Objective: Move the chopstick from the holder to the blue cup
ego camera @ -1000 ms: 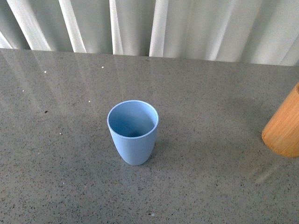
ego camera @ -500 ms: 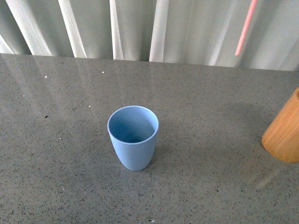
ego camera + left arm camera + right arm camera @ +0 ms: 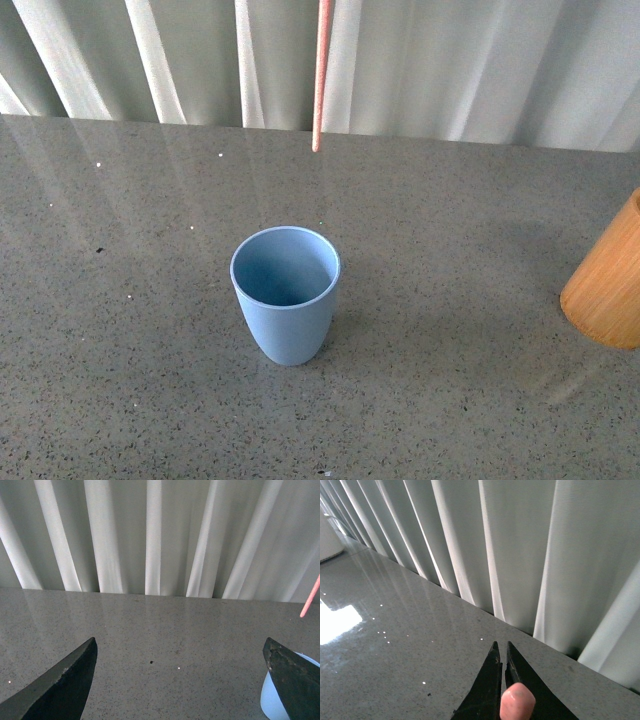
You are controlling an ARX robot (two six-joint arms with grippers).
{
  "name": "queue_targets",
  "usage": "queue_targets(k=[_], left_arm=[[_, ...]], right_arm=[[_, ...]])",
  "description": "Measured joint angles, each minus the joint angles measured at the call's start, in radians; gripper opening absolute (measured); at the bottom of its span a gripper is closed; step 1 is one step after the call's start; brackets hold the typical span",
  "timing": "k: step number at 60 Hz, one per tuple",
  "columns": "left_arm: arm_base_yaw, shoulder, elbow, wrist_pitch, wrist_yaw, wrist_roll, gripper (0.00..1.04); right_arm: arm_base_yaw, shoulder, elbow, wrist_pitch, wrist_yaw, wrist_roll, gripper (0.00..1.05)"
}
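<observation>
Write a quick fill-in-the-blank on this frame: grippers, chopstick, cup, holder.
1. The right gripper is ____ on the long thin pinkish-red chopstick.
2. The left gripper holds ____.
3. The light blue plastic cup is ____ inside.
4. The orange-brown wooden cylinder holder is cut off by the front view's ____ edge.

Missing words: shut; nothing; empty; right.

cup (image 3: 285,300) centre | holder (image 3: 608,290) far right (partly cut off) | chopstick (image 3: 321,75) above cup, apart
</observation>
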Motion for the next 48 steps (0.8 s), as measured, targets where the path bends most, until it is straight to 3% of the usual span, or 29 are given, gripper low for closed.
queue_targets(k=[25, 48], left_arm=[[0.0, 0.0, 0.0, 0.0, 0.0, 0.0, 0.98], [0.0, 0.0, 0.0, 0.0, 0.0, 0.0, 0.98]], right_arm=[[0.114, 0.056, 0.028, 0.007, 0.075, 0.087, 0.01], [0.108, -0.008, -0.097, -0.001, 0.089, 0.096, 0.01]])
